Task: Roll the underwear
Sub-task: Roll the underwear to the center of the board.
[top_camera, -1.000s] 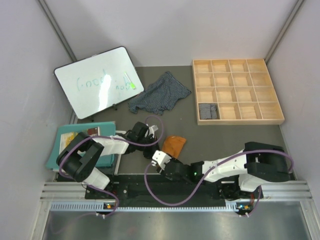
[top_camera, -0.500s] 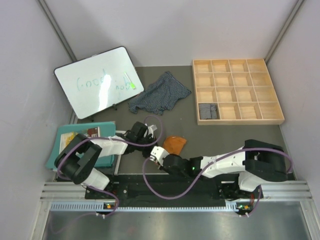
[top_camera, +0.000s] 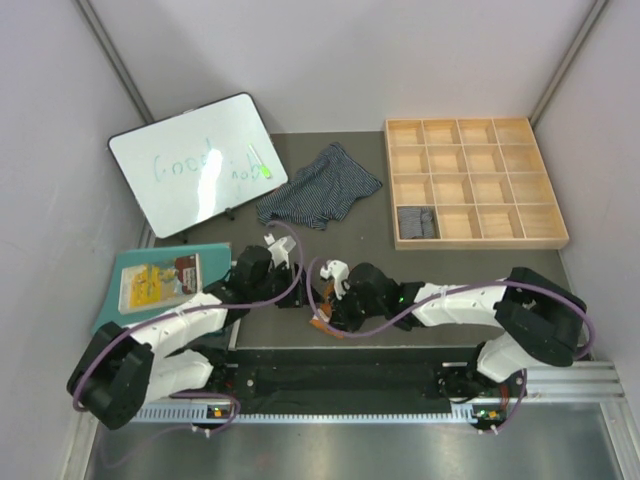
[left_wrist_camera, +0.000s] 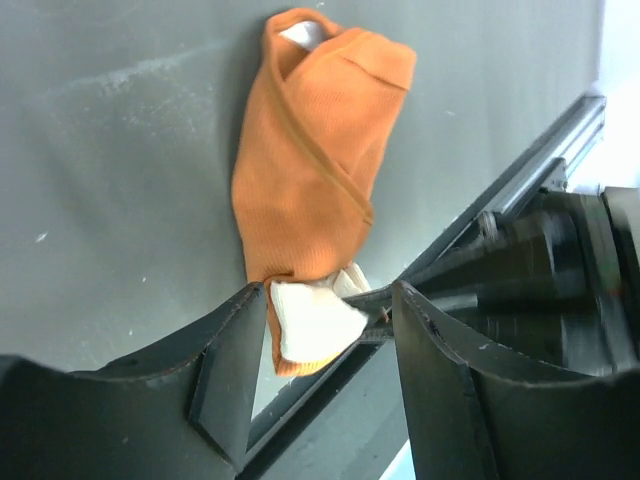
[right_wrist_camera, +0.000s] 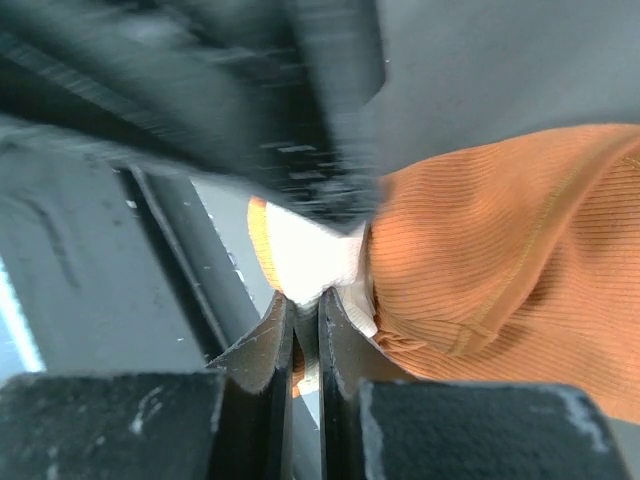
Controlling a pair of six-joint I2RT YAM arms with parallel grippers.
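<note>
Though divided into a four-by-four grid of cells, holds cloth in just one: wooden sorting tray [top_camera: 475, 180] at the far right, with the grey pinstriped pair [top_camera: 415, 221] rolled up in the nearest row's leftmost compartment.

Left of the tray, lying loose and crumpled on the dark grey tabletop [top_camera: 480, 270]: the dark navy white-striped pair [top_camera: 320, 187]. Just beside it, propped at a tilt at the far left, a whiteboard [top_camera: 195, 165] with faint green handwriting. Nearer on the left, a teal mat [top_camera: 112, 300] carrying a clear packet [top_camera: 145, 285] of yellow pieces and a small brown item [top_camera: 186, 267].

At the near edge of the tabletop, close against the black rail [left_wrist_camera: 520, 180]: the rust-orange pair [left_wrist_camera: 315, 170], folded into a narrow bundle, its cream waistband [left_wrist_camera: 305, 325] poking out at the rail end. Mostly hidden beneath both wrists in the overhead view.

Straddling that cream end with fingers spread wide: left gripper [left_wrist_camera: 330, 295]. Pinched almost closed on the same cream edge: right gripper [right_wrist_camera: 305, 295], a thin sliver of cloth caught between its fingers.

All around, pale lilac walls [top_camera: 350, 60] on three sides. Below the arm bases, a silver aluminium frame [top_camera: 350, 408] and a sheet of dull metal.
</note>
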